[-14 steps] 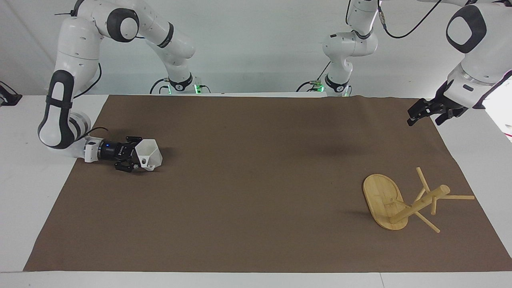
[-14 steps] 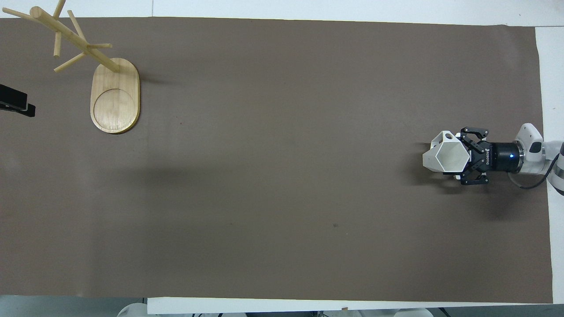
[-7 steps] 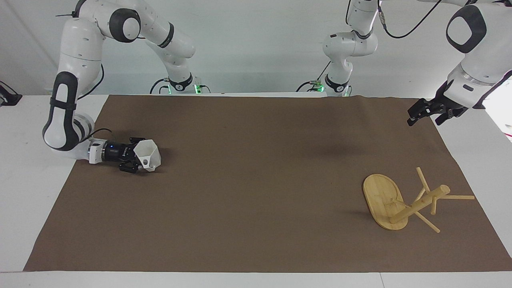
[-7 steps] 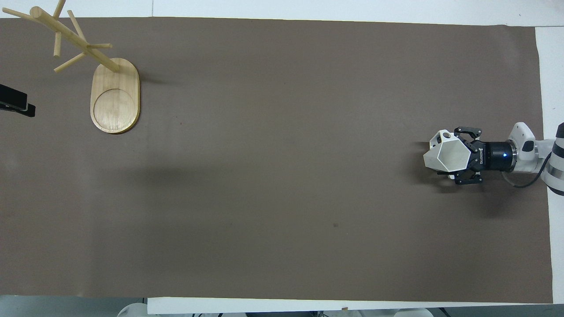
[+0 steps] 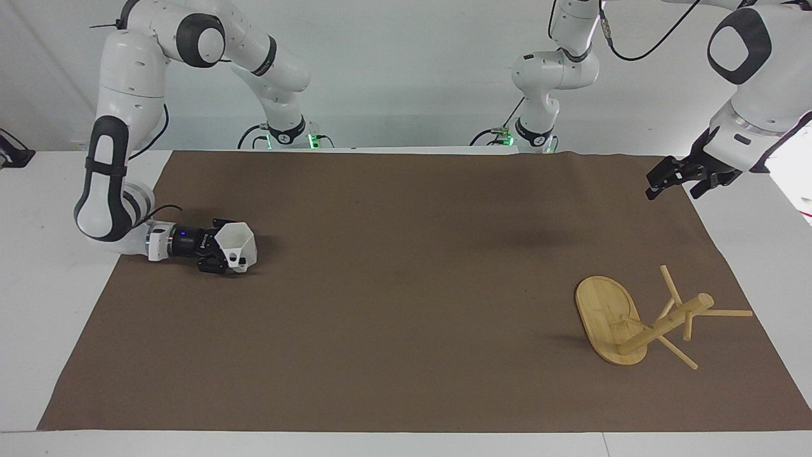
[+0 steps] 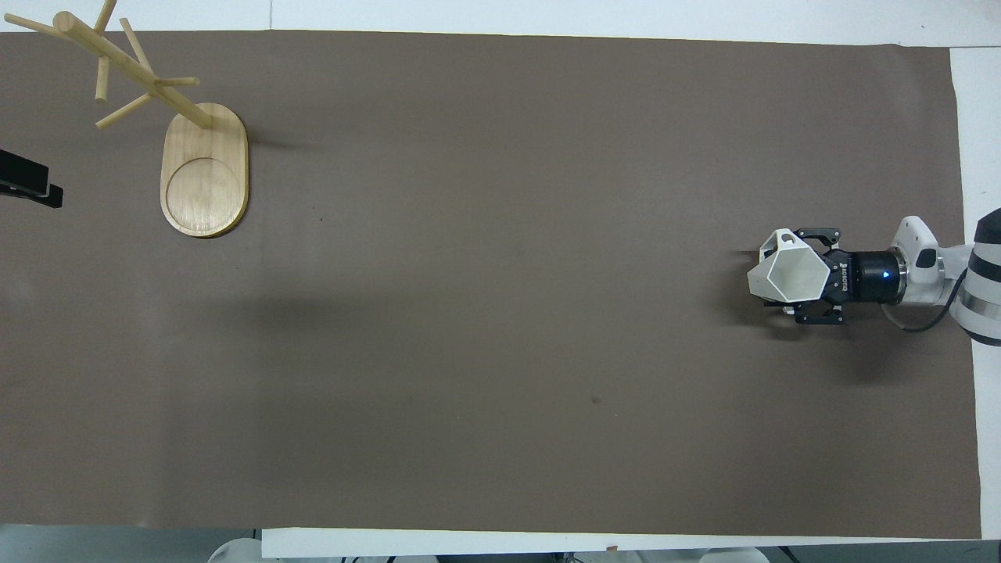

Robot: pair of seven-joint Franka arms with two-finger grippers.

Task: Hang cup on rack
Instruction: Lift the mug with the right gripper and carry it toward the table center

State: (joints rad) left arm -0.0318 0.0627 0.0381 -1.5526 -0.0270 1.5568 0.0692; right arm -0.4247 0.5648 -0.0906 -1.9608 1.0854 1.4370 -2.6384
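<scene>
From the facing camera, the right gripper lies low and level over the right arm's end of the brown mat that covers the white desk. Its black fingers are clamped on the small matte white faceted cup, taking it from the side. The cup's wide hexagonal rim faces up and its holed handle points away from the robots, probably so that a peg can later pass through the hole. Whether the cup's bottom touches the mat cannot be told. The light bamboo mug rack stands at the left arm's end of the desk, farther from the robots than the cup and well apart from it, with bare pegs. The left gripper waits in the air over the mat's edge at that end, nearer to the robots than the rack; its fingers stand apart, holding nothing.

From overhead, the cup shows its open mouth, the right gripper closed across its body, a finger on each side, so the handle stays free. The rack shows an oval base with the post set at the end farther from the robots. Only a dark tip of the left gripper appears at the frame's edge. Judging by this, the carry across the desk is the step in hand.
</scene>
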